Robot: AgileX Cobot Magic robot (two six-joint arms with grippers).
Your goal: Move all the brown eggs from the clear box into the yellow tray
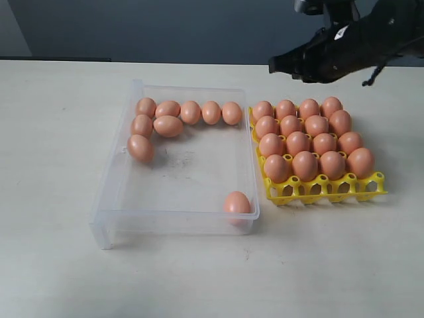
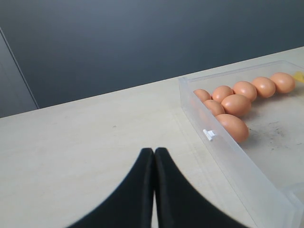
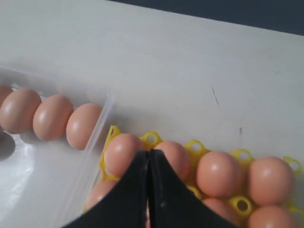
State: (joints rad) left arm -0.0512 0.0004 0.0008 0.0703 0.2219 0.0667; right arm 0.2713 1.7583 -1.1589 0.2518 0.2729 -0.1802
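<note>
Brown eggs [image 1: 168, 125] lying in the clear box [image 1: 192, 179] look smooth, light and fragile, so take one gently across its middle; left gripper [image 2: 154, 151] and right gripper [image 3: 149, 153] are both closed, empty.

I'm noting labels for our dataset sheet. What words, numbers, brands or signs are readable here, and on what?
No text can be read in any view.
White patch on the right arm: too small and blurred to read.
The clear box, yellow tray and brown eggs show no print.
</note>
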